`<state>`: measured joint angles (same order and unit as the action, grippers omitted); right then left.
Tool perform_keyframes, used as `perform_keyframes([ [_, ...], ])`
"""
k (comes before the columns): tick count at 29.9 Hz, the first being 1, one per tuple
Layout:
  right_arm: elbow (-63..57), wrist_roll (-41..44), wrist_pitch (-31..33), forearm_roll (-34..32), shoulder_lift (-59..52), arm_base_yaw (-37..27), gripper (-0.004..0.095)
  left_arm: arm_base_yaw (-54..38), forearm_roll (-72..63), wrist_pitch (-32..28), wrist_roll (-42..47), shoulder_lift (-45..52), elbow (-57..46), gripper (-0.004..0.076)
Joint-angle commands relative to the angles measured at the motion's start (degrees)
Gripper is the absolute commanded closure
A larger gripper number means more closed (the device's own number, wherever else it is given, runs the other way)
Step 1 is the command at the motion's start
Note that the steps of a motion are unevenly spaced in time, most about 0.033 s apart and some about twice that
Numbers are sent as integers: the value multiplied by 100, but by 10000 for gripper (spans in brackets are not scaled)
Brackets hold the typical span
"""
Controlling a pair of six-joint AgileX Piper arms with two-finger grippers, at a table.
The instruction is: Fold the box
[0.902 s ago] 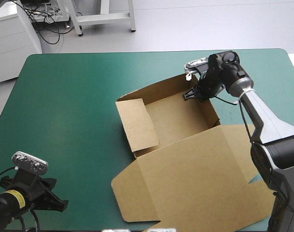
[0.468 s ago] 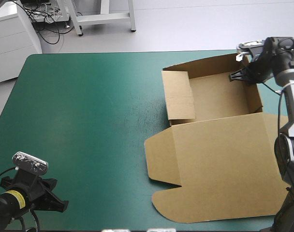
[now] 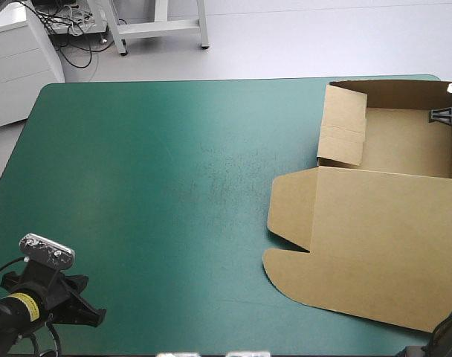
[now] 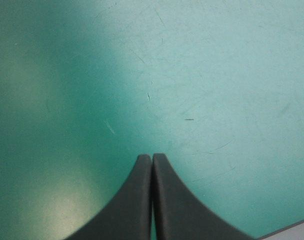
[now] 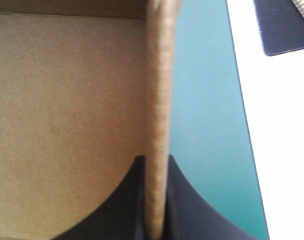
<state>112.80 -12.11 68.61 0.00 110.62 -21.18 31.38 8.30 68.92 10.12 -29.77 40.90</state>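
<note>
High view finds the left pincer [image 3: 88, 314] pressed together, parked out of the way at the bench's [image 3: 152, 163] near-left corner, while the box [image 3: 375, 245] lies by the right edge, its tray's far-right wall [image 5: 159, 90] pinched by the right pincer [image 5: 157, 162], presumably to position it.

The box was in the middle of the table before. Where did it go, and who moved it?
The right gripper, shut on a wall of the box, dragged it across the table to the far right corner, turning it a little on the way. The box kept its open-tray shape. The left gripper stayed shut at the near left corner, holding nothing.
</note>
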Motion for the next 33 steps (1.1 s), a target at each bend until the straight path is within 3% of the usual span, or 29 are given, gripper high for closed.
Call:
perform_keyframes([
  [1, 206, -32, -310, 0, -388, -187, 931, 25, -5, -286, 48, -36, 141, 756],
  [11, 178, -307, -330, -125, -158, -284, 931, 25, 6, -295, 38, -36, 141, 756],
  [14, 178, -253, -340, -141, -25, -284, 885, 25, 13, -295, 38, -36, 141, 756],
  [17, 178, -225, -405, -141, 13, -284, 694, 25, 30, -295, 38, -36, 141, 756],
  [22, 198, -113, -432, -297, 13, -284, 154, 25, 27, -295, 38, -36, 141, 756],
  [24, 198, 17, -392, -494, -12, -284, 35, 25, 27, -295, 38, -36, 141, 756],
  [28, 241, 43, -327, -624, -179, -284, 31, 25, 27, -308, 38, -36, 141, 756],
  [33, 482, 66, -183, -429, -569, -284, 154, 25, 17, -334, 38, -36, 141, 756],
])
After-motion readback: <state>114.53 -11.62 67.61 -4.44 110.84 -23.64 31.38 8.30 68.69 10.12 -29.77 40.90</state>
